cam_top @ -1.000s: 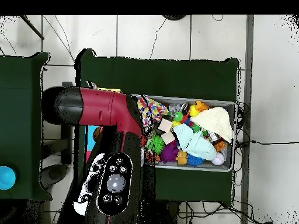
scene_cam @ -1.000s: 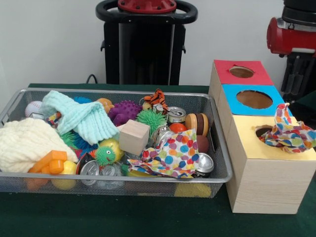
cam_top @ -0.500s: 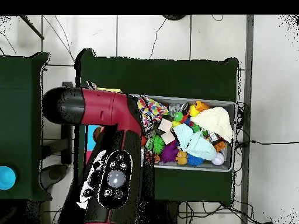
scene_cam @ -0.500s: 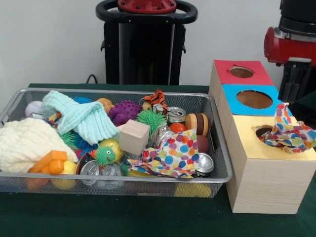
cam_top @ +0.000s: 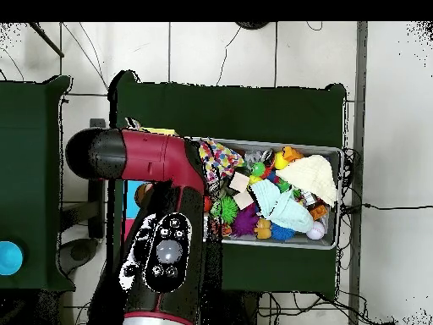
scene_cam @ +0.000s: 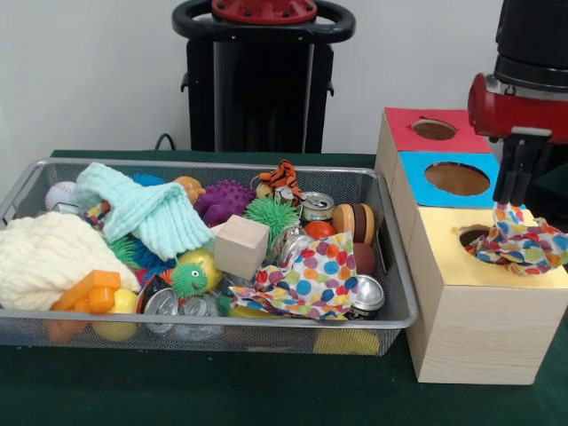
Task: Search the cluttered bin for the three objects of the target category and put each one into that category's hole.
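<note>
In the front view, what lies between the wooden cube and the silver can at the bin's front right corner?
The polka-dot cloth lies between the wooden cube and the silver can, draped over the clutter in the front view.

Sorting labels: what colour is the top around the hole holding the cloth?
Yellow top, best in the front view.

Polka-dot cloth (scene_cam: 524, 240) crumpled half in yellow box's hole (scene_cam: 472, 236), another (scene_cam: 306, 280) in bin (scene_cam: 390, 257)
</note>
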`<state>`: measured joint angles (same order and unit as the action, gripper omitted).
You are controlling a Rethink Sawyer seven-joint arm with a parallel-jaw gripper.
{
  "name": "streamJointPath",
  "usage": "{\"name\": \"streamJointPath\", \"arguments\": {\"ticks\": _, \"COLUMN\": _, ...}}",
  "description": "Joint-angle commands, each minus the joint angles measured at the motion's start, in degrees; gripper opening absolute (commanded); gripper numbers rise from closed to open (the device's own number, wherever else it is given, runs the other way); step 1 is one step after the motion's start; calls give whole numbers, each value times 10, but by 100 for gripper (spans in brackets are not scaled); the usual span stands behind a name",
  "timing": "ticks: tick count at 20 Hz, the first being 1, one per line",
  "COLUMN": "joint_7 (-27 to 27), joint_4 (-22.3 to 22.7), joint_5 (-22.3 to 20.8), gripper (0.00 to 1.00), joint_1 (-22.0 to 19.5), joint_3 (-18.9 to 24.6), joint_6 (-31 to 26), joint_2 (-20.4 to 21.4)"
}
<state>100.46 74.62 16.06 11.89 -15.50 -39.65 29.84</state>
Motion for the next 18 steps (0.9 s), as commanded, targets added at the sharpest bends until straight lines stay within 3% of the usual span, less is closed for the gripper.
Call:
{"name": "streamJointPath", "arguments": {"ticks": 1, "joint_7": 120, "joint_4": 49, "joint_5": 14, "gripper": 0, "joint_1": -14, "joint_3": 51, "joint_6": 47, "joint_2": -25}}
{"name": "streamJointPath", "arguments": {"ticks": 18, "joint_7": 125, "joint_4": 43, "joint_5": 5, "gripper": 0, "joint_1": 1, "joint_3": 40, "joint_6": 53, "joint_2": -58}}
